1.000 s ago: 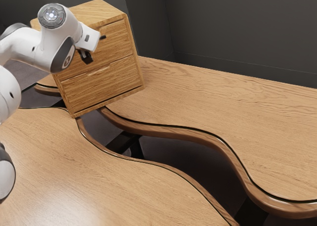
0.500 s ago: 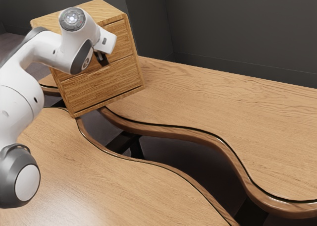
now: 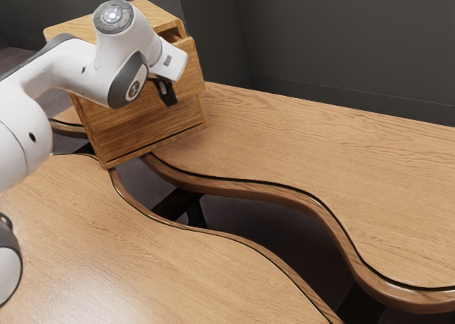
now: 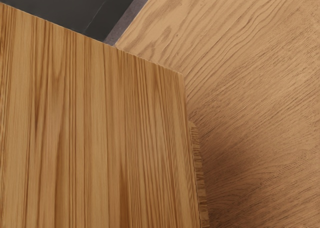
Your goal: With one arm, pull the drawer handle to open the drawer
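Holding the end effector (image 3: 167, 92) right at the top drawer (image 3: 188, 60) front, its grip impossible to tell. Finding that drawer jutting slightly from the cabinet (image 3: 135, 128) on the worktop (image 3: 320, 146) at the exterior view's left.

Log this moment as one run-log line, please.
black gripper: at front of light wooden two-drawer cabinet | top drawer: slightly out, gap showing

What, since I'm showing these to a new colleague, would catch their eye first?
Probably the big white arm at the exterior view's upper left, with its black gripper in front of a wooden cabinet. The cabinet's top drawer stands slightly out. After that, the wavy-edged wooden table spreading toward the exterior view's right.
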### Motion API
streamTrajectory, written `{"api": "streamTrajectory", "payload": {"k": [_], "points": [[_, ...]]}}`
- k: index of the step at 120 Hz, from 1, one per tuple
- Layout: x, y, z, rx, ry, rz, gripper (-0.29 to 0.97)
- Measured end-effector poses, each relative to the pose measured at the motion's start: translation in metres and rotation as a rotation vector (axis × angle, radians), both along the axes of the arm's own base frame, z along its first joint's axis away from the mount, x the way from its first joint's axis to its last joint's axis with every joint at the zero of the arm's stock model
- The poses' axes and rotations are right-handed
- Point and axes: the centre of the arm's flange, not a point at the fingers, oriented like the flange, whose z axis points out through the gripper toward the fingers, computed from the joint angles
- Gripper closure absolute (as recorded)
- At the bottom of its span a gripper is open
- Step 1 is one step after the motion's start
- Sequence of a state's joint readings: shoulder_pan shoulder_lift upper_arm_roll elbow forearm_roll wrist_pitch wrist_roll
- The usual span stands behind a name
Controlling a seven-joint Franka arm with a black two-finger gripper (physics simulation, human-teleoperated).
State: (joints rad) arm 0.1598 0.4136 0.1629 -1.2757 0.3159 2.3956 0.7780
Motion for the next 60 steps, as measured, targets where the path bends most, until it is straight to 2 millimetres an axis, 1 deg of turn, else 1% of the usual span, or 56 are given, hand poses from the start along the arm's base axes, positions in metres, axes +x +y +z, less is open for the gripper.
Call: {"api": "streamTrajectory", "payload": {"k": [5, 12, 28, 35, 40, 42, 44, 45, 47, 49, 52, 53, 55, 58, 60], "points": [[-0.005, -0.012, 0.006, 0.008, 0.003, -0.017, 0.0], [-0.011, -0.023, 0.009, 0.013, 0.011, -0.032, 0.0], [-0.016, -0.05, 0.003, 0.01, 0.035, -0.067, -0.01], [-0.02, -0.061, 0.008, 0.015, 0.035, -0.083, 0.0], [-0.024, -0.066, 0.015, 0.019, 0.027, -0.09, 0.04], [-0.029, -0.068, 0.028, 0.021, 0.009, -0.093, 0.04], [-0.045, -0.072, 0.065, 0.028, -0.044, -0.097, 0.03], [-0.056, -0.076, 0.088, 0.031, -0.075, -0.1, 0.03], [-0.077, -0.086, 0.129, 0.039, -0.132, -0.109, 0.03], [-0.097, -0.097, 0.167, 0.048, -0.18, -0.119, 0.03], [-0.125, -0.116, 0.215, 0.055, -0.229, -0.13, 0.02], [-0.132, -0.122, 0.227, 0.05, -0.239, -0.133, 0.02], [-0.145, -0.134, 0.245, 0.032, -0.25, -0.141, 0.02], [-0.16, -0.152, 0.264, -0.027, -0.248, -0.158, 0.02], [-0.167, -0.164, 0.27, -0.104, -0.232, -0.172, 0.02]]}}
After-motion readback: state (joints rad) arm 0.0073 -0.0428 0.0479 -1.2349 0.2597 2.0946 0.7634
